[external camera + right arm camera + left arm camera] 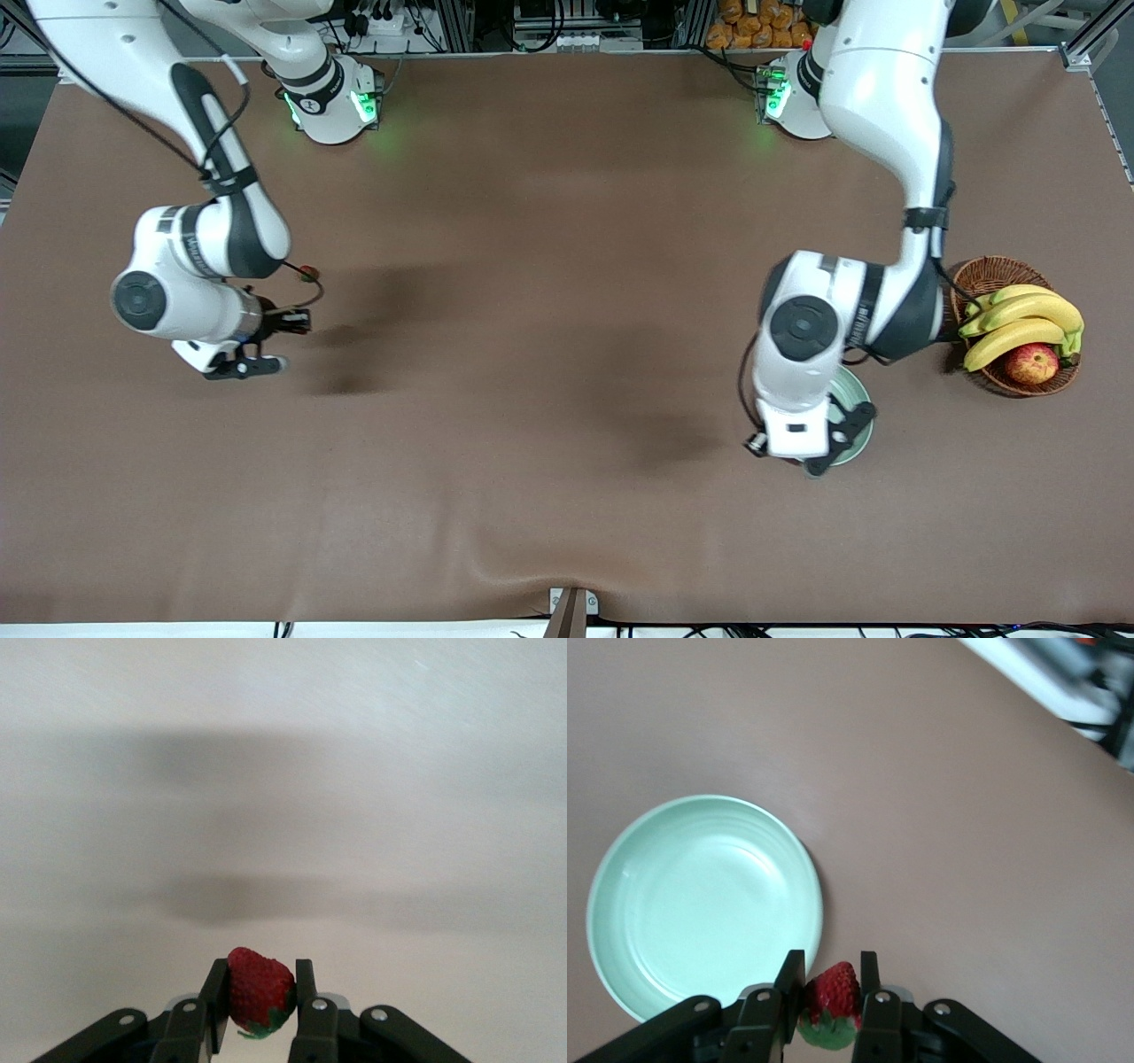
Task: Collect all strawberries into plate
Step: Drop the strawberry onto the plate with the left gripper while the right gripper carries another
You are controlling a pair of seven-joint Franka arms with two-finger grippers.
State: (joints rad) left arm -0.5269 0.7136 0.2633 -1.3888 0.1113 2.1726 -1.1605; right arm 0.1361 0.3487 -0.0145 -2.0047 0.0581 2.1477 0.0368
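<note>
My left gripper is shut on a red strawberry with a green leafy top. It hangs well above the table beside the rim of the pale mint-green plate. In the front view the left gripper and its wrist cover most of the plate. My right gripper is shut on a second strawberry, over bare brown table at the right arm's end. A third small strawberry lies on the table beside the right arm's forearm.
A brown wicker basket with bananas and a red-yellow apple stands beside the plate, toward the left arm's end of the table. A brown cloth covers the whole table.
</note>
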